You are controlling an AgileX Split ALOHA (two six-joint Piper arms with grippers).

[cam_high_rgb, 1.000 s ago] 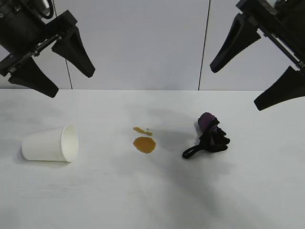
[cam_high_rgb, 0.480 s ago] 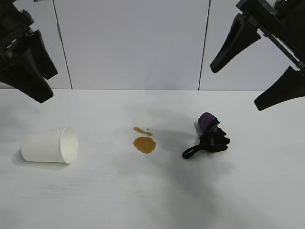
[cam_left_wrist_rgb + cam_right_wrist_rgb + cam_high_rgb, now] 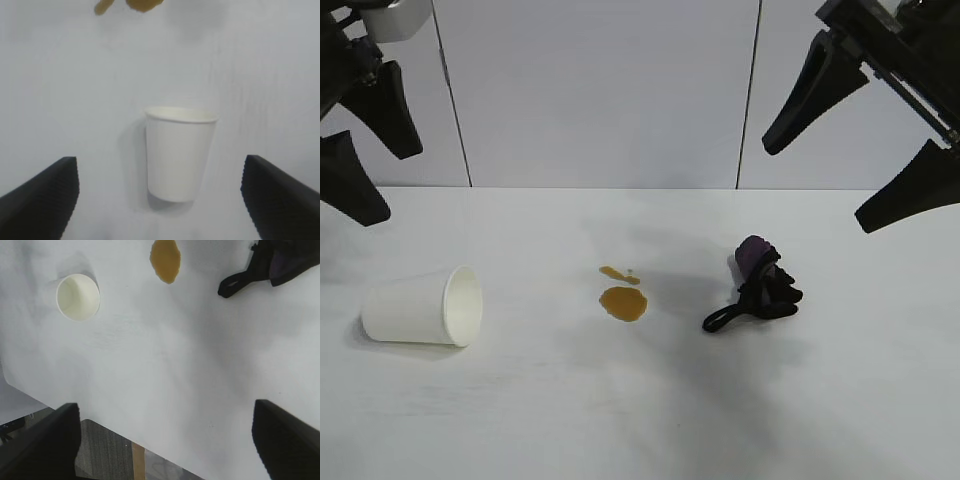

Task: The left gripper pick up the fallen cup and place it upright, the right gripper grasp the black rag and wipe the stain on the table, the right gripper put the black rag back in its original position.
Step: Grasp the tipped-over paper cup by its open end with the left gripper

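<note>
1. White paper, the cup (image 3: 420, 307) lies toppled on its side at the left of the table (image 3: 640, 420). Its long axis runs roughly left to right in the exterior view, with the rolled rim and open mouth pointing right, toward the stain (image 3: 623, 302), and the closed base pointing to the table's left edge.
2. Amber-brown, the stain sits near the table's middle, an oval blot with a smaller streak just behind it.
3. Right of the stain lies the black rag (image 3: 761, 283), bunched, its purple patch at the rear and its thin loop trailing toward the stain.
4. High above the cup, the left gripper (image 3: 358, 150) hangs with jaws spread wide, holding nothing.
5. Up at the right, the right gripper (image 3: 860, 140) hangs above the rag, also wide open and empty.
6. Behind the faintly grained tabletop stands a pale panelled wall (image 3: 600, 90) with dark vertical seams.
</note>
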